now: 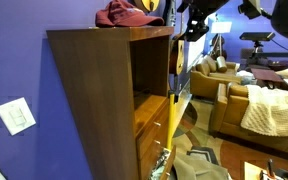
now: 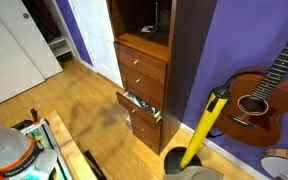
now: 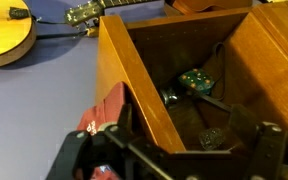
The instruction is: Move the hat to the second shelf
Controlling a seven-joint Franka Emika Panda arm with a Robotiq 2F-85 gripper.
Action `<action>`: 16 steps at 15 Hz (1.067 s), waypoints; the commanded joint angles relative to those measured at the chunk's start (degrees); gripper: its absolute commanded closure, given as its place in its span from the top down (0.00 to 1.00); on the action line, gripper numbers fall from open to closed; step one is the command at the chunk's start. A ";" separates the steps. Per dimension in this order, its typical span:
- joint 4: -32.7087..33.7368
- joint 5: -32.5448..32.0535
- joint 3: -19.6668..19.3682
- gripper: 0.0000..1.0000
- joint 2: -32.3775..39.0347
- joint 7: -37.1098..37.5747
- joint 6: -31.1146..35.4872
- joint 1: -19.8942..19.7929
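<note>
The maroon hat lies on the dark top panel of the tall bookcase. In the wrist view it shows as a maroon patch left of the wooden panel edge. My gripper hangs at top-panel height just off the bookcase's front edge, beside the hat and apart from it. In the wrist view its jaws are spread wide and hold nothing. The second shelf is a honey-brown board inside the bookcase below; it also shows in an exterior view.
Below the shelf are drawers; a middle one is pulled open with small items inside. A guitar hangs on the purple wall and a yellow post stands near it. Sofas stand beyond the bookcase.
</note>
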 commanded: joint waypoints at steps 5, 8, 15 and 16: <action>0.45 -0.90 -2.96 1.00 2.17 3.95 14.26 0.64; 0.25 -0.10 -4.54 1.00 3.05 1.90 19.62 0.24; 1.68 -0.40 -5.00 1.00 3.19 0.21 18.17 -1.85; 2.08 -0.44 -5.04 1.00 3.22 0.09 18.31 -2.10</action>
